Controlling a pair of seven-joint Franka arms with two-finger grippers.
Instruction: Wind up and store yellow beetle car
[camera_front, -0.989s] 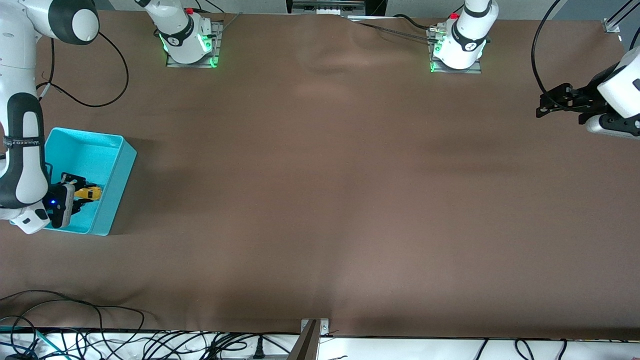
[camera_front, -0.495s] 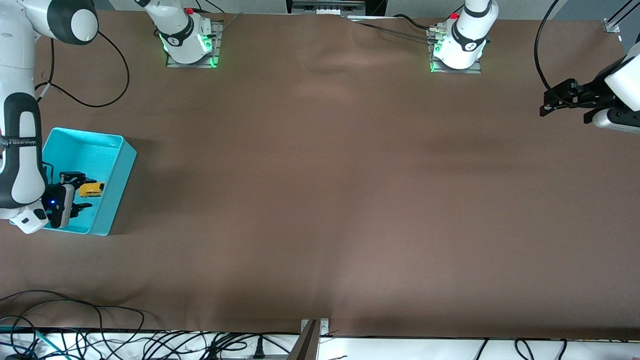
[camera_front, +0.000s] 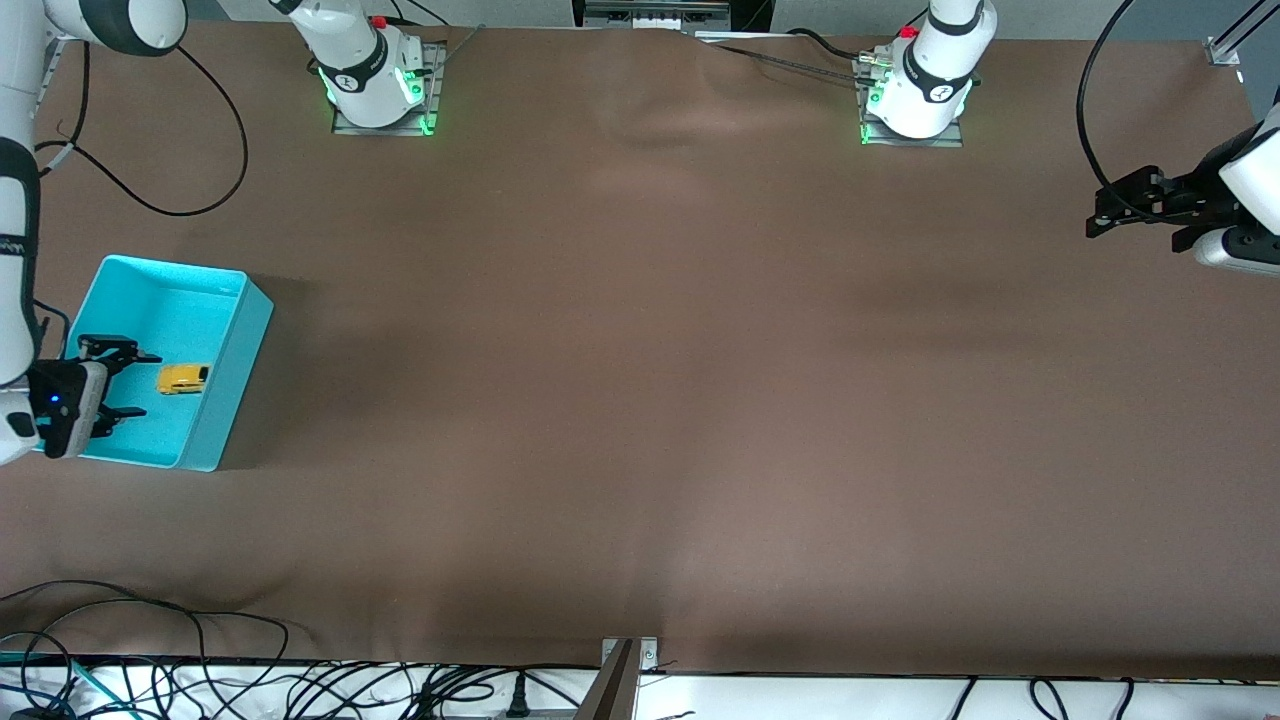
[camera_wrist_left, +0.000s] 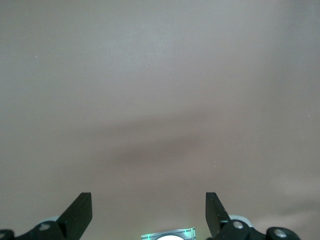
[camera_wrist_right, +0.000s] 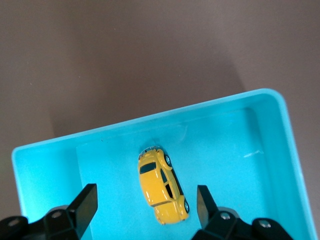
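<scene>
The yellow beetle car (camera_front: 182, 378) lies loose on the floor of the turquoise bin (camera_front: 232, 340) at the right arm's end of the table. My right gripper (camera_front: 146, 384) hangs open over the bin, just beside the car and not touching it. In the right wrist view the car (camera_wrist_right: 162, 187) sits between and a little ahead of the spread fingers of the right gripper (camera_wrist_right: 146, 196), inside the bin (camera_wrist_right: 150, 120). My left gripper (camera_front: 1097, 212) waits open over bare table at the left arm's end, and the left wrist view shows this gripper (camera_wrist_left: 147, 201) holding nothing.
Brown cloth (camera_front: 640, 380) covers the table. The two arm bases (camera_front: 375, 80) (camera_front: 915, 90) stand along the edge farthest from the front camera. Loose cables (camera_front: 200, 670) run along the nearest edge, and a black cable (camera_front: 170, 200) loops near the bin.
The right gripper opened and let go of the car, which now rests in the bin. It then drew back from the car toward the table's end. The left gripper shifted slightly.
</scene>
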